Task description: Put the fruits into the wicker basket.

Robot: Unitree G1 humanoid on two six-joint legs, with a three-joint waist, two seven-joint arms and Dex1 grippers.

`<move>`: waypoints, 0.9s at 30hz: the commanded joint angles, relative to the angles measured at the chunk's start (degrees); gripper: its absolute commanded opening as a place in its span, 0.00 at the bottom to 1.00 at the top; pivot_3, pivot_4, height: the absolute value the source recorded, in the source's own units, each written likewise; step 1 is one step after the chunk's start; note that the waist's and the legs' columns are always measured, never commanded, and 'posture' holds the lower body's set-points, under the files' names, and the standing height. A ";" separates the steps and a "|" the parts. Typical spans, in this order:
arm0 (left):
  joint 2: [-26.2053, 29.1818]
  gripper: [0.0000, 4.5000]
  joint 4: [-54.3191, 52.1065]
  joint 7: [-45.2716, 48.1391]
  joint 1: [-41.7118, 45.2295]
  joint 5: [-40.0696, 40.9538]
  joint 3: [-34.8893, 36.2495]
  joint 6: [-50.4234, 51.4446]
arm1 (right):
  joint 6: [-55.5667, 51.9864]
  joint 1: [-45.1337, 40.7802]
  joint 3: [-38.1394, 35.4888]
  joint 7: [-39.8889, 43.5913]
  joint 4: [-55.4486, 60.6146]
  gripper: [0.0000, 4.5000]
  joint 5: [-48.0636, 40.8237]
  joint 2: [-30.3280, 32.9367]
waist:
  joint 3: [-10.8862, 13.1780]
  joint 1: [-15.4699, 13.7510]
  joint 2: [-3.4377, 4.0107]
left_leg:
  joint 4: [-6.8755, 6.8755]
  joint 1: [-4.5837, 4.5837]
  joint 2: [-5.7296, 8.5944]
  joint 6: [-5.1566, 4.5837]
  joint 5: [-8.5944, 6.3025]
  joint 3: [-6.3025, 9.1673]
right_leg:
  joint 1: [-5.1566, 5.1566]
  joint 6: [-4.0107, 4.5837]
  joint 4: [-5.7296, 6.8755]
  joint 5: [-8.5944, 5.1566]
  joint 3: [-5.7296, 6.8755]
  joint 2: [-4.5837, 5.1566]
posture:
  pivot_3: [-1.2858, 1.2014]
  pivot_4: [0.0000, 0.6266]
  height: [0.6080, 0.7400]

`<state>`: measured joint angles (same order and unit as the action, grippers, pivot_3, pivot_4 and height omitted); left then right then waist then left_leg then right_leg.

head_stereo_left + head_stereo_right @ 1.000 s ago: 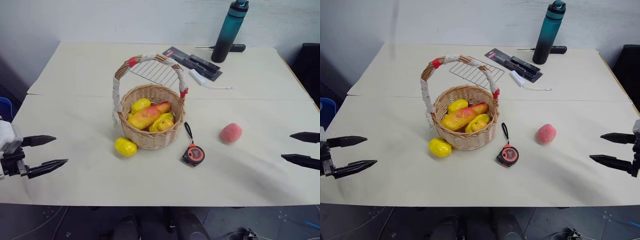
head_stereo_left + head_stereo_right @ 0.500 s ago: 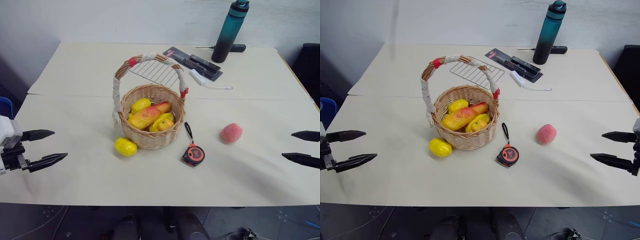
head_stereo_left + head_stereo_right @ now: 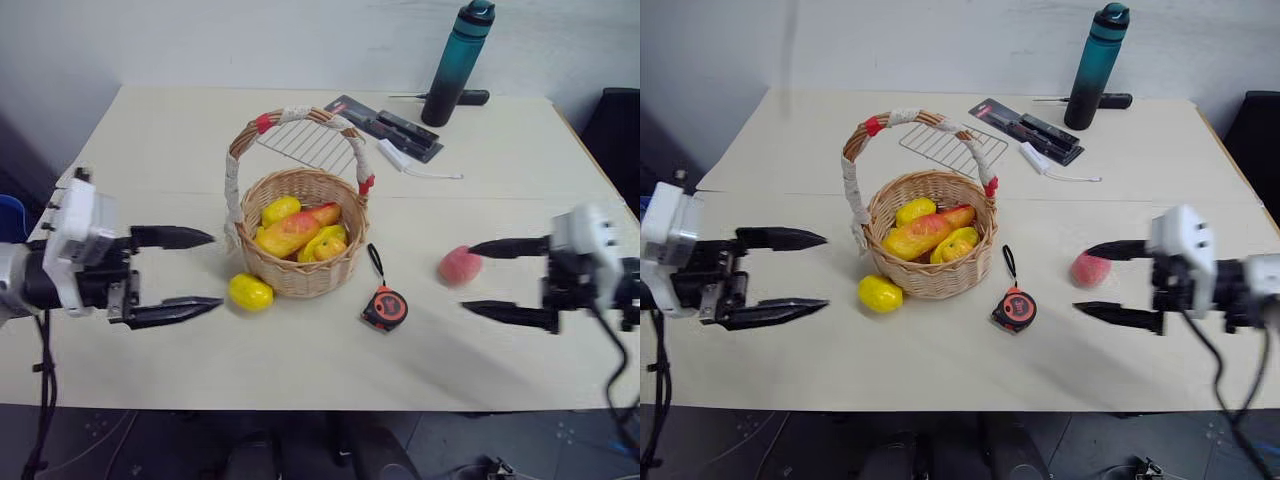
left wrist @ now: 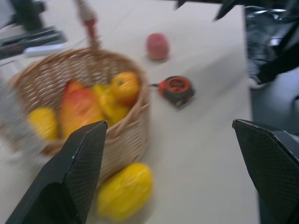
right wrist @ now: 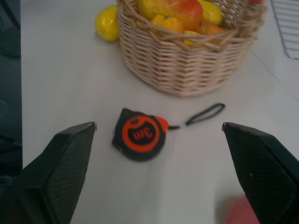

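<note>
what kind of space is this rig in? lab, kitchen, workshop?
Likely a lab or test room: a paper-covered table against a plain wall, staged with toy fruit in a wicker basket, a tape measure and a water bottle.

Right gripper [image 5: 159,163]: two black fingers [image 5: 56,172], set wide apart, nothing between them.
Tape measure [image 5: 139,134]: round, orange and black, lies on the table [image 5: 60,79] between the fingers' line, with a thin black strap [image 5: 204,114] beside it.
Wicker basket [image 5: 187,60]: stands beyond the tape measure, fruits [image 5: 173,9] inside.
Yellow fruit [image 5: 107,22]: on the table, just beside the basket.
Pink fruit [image 5: 240,212]: blurred, near one finger.
</note>
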<state>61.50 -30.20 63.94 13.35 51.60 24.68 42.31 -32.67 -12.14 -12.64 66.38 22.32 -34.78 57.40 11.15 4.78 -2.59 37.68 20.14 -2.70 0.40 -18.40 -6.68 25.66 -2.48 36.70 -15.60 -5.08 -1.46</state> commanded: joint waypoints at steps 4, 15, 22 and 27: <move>1.40 1.00 -4.65 2.55 6.06 -0.37 -10.05 -1.58 | 3.40 -1.86 13.12 -10.39 0.86 0.99 11.04 -8.16 | -0.01 -0.01 -0.02 | 0.16 0.02 0.03 0.38 0.20 0.03 | 0.05 0.07 0.25 -0.04 -0.01 -0.02 | 0.52 0.24 1.00; -0.23 1.00 -1.51 3.88 13.33 -4.84 -17.42 -3.81 | 2.78 -2.86 24.44 -17.50 -5.91 0.99 20.61 -16.58 | -0.07 0.00 -0.13 | 0.34 -0.01 0.03 0.24 0.29 0.03 | 0.00 0.13 0.33 -0.08 -0.07 -0.11 | 0.52 0.24 1.00; -1.32 1.00 -1.11 2.94 14.61 -5.13 -17.83 -3.97 | 4.05 -4.16 26.13 -19.24 -9.66 0.99 24.76 -17.95 | -0.08 0.20 -0.16 | 0.34 -0.03 0.00 0.26 0.30 0.02 | 0.02 0.14 0.39 -0.09 -0.09 -0.14 | 0.52 0.24 1.00; -1.93 1.00 -0.33 3.04 15.45 -5.88 -18.53 -4.49 | 4.15 -3.63 23.86 -18.45 -8.28 0.80 22.00 -18.93 | -0.12 0.15 -0.22 | 0.35 -0.04 0.02 0.21 0.32 0.04 | 0.00 0.14 0.42 -0.09 -0.09 -0.14 | 0.52 0.24 1.00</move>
<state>59.54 -30.63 67.06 27.63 46.35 5.60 38.76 -27.84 -16.52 12.82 48.20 13.35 -12.13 38.60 11.03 4.93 -2.81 38.04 20.10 -2.68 0.60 -18.07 -6.63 25.67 -2.34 37.13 -15.69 -5.18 -1.60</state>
